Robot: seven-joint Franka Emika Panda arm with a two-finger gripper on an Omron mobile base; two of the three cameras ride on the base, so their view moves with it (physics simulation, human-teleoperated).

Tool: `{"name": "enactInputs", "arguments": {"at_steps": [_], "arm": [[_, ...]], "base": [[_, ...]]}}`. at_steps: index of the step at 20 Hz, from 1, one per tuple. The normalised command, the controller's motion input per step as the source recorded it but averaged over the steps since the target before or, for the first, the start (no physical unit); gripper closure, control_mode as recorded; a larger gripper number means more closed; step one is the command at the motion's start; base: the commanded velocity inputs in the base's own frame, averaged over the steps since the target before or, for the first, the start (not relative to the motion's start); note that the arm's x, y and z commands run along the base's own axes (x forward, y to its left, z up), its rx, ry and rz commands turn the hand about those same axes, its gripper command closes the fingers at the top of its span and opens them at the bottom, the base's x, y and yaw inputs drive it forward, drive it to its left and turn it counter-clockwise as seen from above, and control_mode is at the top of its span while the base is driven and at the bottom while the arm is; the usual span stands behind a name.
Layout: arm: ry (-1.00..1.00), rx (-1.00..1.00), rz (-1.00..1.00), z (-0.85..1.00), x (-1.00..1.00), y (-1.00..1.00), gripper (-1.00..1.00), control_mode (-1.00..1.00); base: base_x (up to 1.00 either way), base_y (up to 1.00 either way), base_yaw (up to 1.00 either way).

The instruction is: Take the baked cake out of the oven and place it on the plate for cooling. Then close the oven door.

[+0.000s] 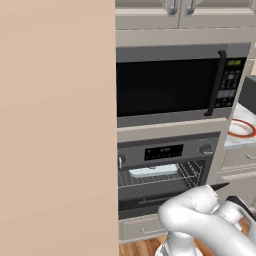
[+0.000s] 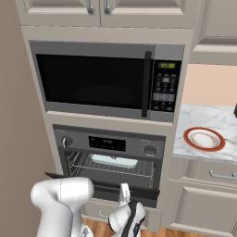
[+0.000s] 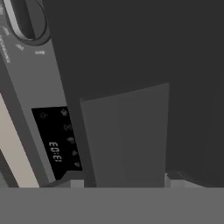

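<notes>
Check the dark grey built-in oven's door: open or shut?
Open. The dark oven door is tilted partway down, exposing the wire rack and the pale rectangular tray on it.

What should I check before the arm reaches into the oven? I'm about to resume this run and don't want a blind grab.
1. Oven door open: not yet ok, it is only partway down, though the wire rack is exposed.
2. Baked cake located: cannot tell; a pale tray sits on the rack, but no dark piece can be made out.
3. Plate ready: ok, it sits on the counter right of the oven and looks bare.
4. Gripper state: cannot tell; it is low by the door's edge.
5. Hand view useful: not ok; it shows the oven's display and a knob, not the rack.
</notes>
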Motion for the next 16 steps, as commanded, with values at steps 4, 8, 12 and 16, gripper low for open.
{"name": "enactInputs", "arguments": {"at_steps": [4, 8, 12, 16], "arm": [[0.00, 0.00, 0.00, 0.00, 0.00, 0.00, -1.00, -1.00], [0.00, 0.00, 0.00, 0.00, 0.00, 0.00, -1.00, -1.00], [0.18, -0.10, 0.00, 0.00, 0.00, 0.00, -1.00, -1.00], [0.29, -0.10, -0.02, 0.08, 0.00, 0.00, -1.00, -1.00]], "base": [[0.00, 0.00, 0.00], [0.00, 0.00, 0.00], [0.00, 0.00, 0.00], [0.00, 0.00, 0.00]]}}
